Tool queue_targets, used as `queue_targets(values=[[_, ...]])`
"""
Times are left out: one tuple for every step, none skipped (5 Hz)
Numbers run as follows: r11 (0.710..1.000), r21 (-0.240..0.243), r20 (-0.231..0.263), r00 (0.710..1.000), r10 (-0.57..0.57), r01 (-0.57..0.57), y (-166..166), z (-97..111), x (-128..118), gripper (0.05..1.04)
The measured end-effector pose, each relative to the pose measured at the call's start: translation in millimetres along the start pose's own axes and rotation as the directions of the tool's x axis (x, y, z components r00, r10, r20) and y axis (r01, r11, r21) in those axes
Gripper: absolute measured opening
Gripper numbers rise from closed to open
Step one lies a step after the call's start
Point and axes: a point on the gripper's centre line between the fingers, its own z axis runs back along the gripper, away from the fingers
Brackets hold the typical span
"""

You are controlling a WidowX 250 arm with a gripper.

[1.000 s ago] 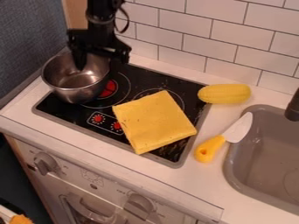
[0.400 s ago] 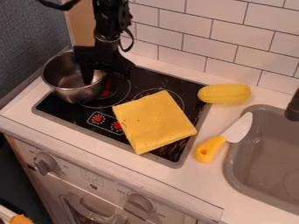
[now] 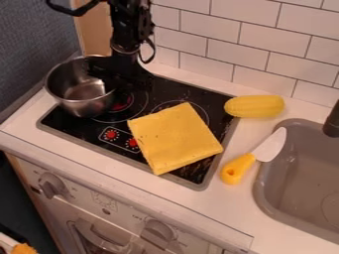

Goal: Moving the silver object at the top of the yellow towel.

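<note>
In the camera view, the silver pot [image 3: 83,107] sits on the stovetop [image 3: 63,122], apart from the yellow towel [image 3: 175,138], so the transfer is left to do. The end effector [image 3: 118,89] is at the pot's rim, probably for grasping; whether clenched or released, I cannot tell.

No legible lettering or numbers.

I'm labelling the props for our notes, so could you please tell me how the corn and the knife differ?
The corn is yellow all over, while the knife pairs an orange-yellow handle with a pale blade. The corn is plump and rounded; the knife is slimmer, tapering to a tip. Both lie on the white counter.
</note>
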Motion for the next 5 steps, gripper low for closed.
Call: queue_targets(values=[[1.0, 0.004, -0.014, 1.0, -0.013, 0.013, -5, -1, -5, 0.075], [1.0, 0.006, -0.018, 0.999, -0.028, 0.028, -5, -1, -7, 0.074], [1.0, 0.007, -0.026, 0.999, -0.03, 0.03, -5, -1, -8, 0.073], [1.0, 0.009, -0.039, 0.999, -0.022, 0.023, -4, 1, -10, 0.073], [0.997, 0.066, -0.042, 0.999, -0.034, 0.036, -1, 10, -11, 0.073]])
